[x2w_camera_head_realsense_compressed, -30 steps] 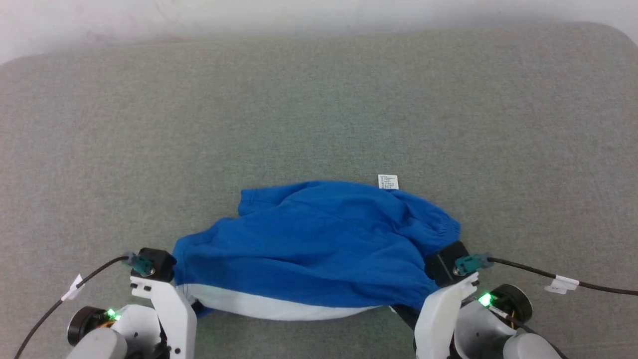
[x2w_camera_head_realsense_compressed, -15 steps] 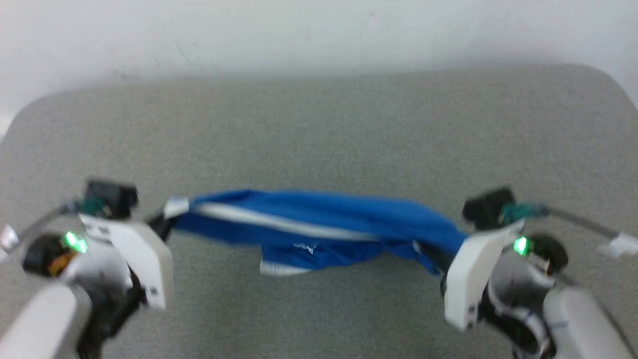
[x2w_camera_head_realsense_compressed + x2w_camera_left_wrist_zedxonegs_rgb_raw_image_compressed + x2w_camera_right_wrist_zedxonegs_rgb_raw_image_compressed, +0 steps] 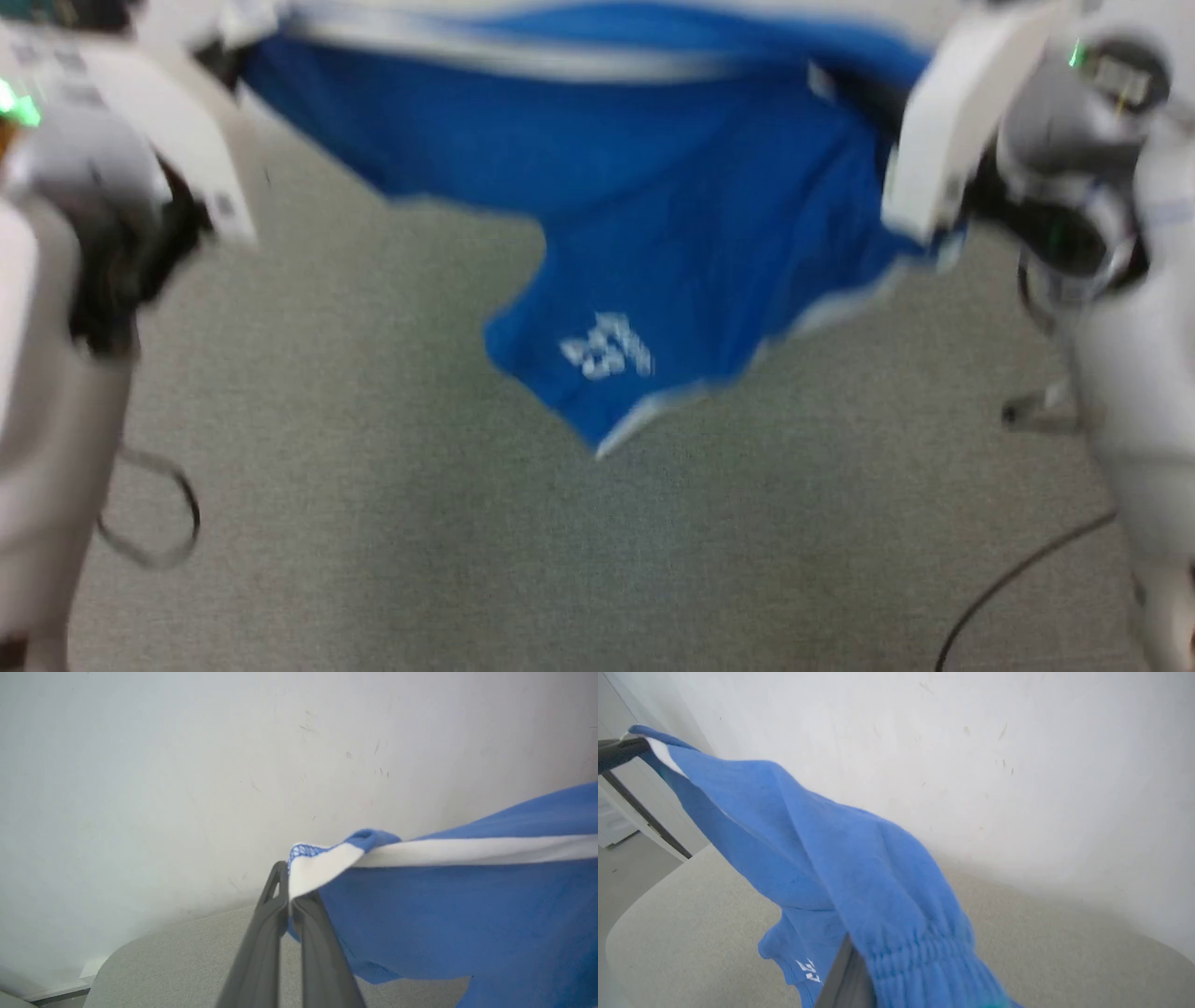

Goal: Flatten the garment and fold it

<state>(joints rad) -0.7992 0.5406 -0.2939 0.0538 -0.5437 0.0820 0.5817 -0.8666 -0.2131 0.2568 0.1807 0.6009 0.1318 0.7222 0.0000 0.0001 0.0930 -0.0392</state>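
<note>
Left pincer (image 3: 288, 900) grips garment (image 3: 444, 914) above grey surface (image 3: 177, 961), white wall (image 3: 187, 765) behind.

Clad in pale grey rounded forearm shells (image 3: 47, 448) down the left and right edges of the head view. Fitted at each wrist with a flat white plate (image 3: 201, 159), upper left and upper right, the left one printed with small dark markings. Black at the joints behind those plates. Lit by a green lamp (image 3: 17, 103) at upper left, another at upper right. Trailed by a thin dark cable loop (image 3: 194, 511) at lower left and a dark cable (image 3: 1018, 576) at lower right. Left jaws: two long, tapering dark grey fingers (image 3: 259, 952) rising from bottom centre of the left wrist view, slotted near one tip. Right jaws: one dark grey finger (image 3: 838, 975) at that view's bottom edge.
</note>
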